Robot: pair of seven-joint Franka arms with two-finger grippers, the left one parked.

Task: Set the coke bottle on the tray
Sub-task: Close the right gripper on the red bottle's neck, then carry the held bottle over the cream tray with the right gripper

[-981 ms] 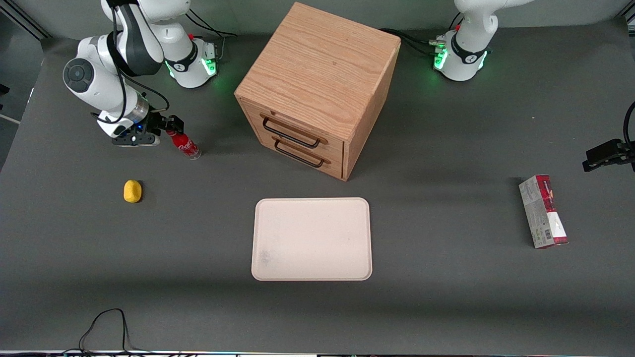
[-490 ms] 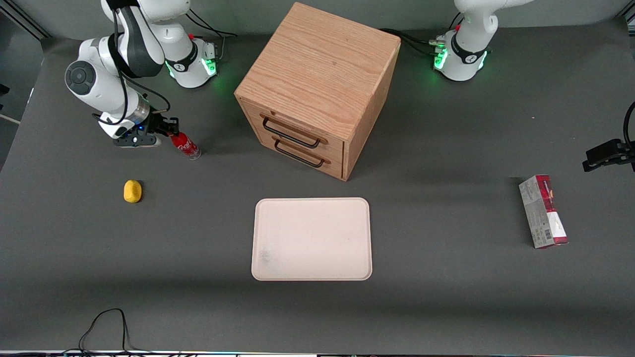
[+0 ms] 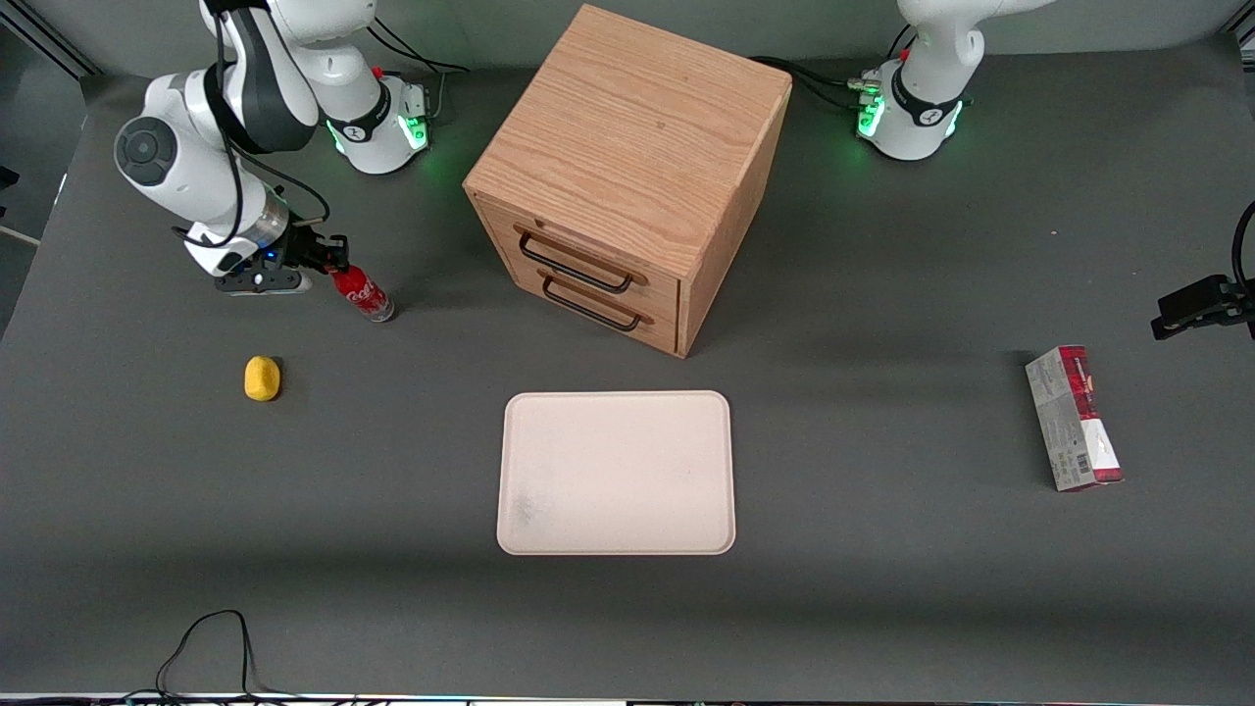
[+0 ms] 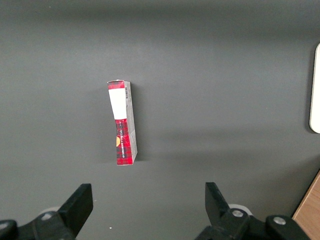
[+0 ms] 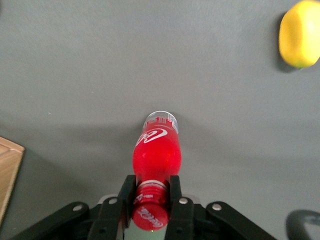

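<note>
Dark grey matte tabletop [image 3: 882,608] under everything, lit evenly. Toward the working arm's end, gripper [image 3: 333,265] clamped on the neck of the coke bottle [image 3: 363,292], just under the red cap, one black finger [image 5: 126,196] pressed to each side of the neck in the wrist view. Bottle tilted, cap up at the gripper, clear base [image 5: 160,119] pointing down toward the table; whether the base touches the surface, cannot tell. White script logo facing up along the red body. Nearer the front camera than the bottle, a small yellow rounded object [image 3: 262,378] lying alone on the table, well apart from the bottle. Toward the middle of the table, a wooden cabinet [image 3: 627,176] with two drawers, each with a dark handle, fronts angled toward the front camera. In front of the drawers, the tray [image 3: 616,474], cream, rounded corners, low rim, faint smudge near one corner, well apart from the bottle. Toward the parked arm's end, a red-and-grey carton [image 3: 1074,418] lying flat
</note>
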